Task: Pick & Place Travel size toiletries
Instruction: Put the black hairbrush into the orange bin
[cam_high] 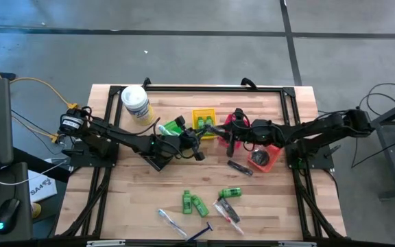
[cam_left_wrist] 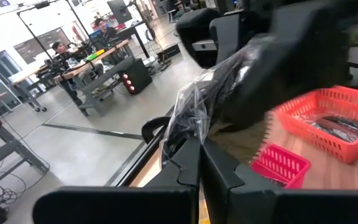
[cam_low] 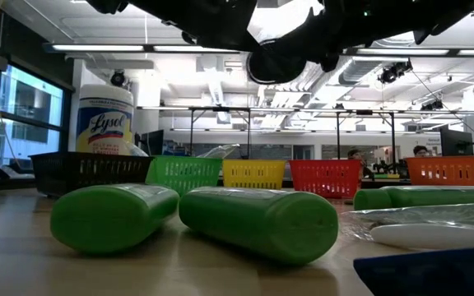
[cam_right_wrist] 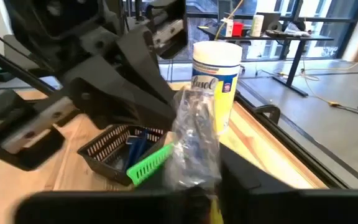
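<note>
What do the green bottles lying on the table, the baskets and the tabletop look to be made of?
Green bottles: smooth, slightly glossy plastic, judging by soft highlights on rounded bodies. Baskets: moulded plastic in bright solid colours, with slotted lattice walls. Tabletop: wood, seemingly butcher-block, with pale parallel strips and visible grain; its finish looks matte.

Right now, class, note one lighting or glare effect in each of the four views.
High view: even light, faint shadows under the arms on the table. Low view: bright ceiling lights leave the arms as silhouettes above the green bottles. Left wrist view: the clear-wrapped packet in the left gripper glints. Right wrist view: that wrapper shines, partly hiding the white tub.
</note>
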You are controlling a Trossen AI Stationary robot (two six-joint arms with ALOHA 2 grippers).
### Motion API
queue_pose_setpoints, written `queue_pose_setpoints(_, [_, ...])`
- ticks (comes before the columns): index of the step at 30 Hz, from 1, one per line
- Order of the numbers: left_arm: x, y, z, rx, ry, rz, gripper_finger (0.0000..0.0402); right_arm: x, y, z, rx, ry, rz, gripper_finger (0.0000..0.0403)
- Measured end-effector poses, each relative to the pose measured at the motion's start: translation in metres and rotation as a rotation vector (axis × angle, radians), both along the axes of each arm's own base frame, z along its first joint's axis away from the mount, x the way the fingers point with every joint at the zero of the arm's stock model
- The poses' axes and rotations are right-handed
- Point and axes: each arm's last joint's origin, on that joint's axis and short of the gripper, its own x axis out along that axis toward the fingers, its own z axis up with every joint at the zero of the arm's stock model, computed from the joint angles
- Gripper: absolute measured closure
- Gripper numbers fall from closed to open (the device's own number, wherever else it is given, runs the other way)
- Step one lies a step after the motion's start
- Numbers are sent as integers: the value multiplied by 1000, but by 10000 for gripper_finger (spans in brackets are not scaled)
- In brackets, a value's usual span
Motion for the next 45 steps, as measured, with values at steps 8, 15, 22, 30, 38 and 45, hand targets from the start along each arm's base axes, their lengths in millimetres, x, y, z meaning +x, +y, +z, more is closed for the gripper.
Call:
queue_pose_setpoints(8, [-1, -2, -4, 15, 58, -18, 401, 0, 0, -1, 1, 12, 5, 360])
queue_pose_setpoints(15, [-10, -27, -3, 142, 170, -55, 359, 0, 2, -1, -3, 11, 50, 379])
queue_pose_setpoints(22, [-37, -68, 11, 306, 247, 163, 289, -9, 2, 9, -1, -7, 51, 365])
queue_pose_setpoints(30, [-103, -90, 24, 280, 358, 0, 310, -41, 4, 38, -12, -44, 161, 378])
queue_pose_setpoints(38, [-131, -48, 24, -85, 320, -398, 393, -71, 6, 46, -21, -99, 272, 375])
queue_pose_setpoints(45, [-140, 0, -10, -150, 106, -656, 399, -98, 4, 40, -28, -146, 244, 370])
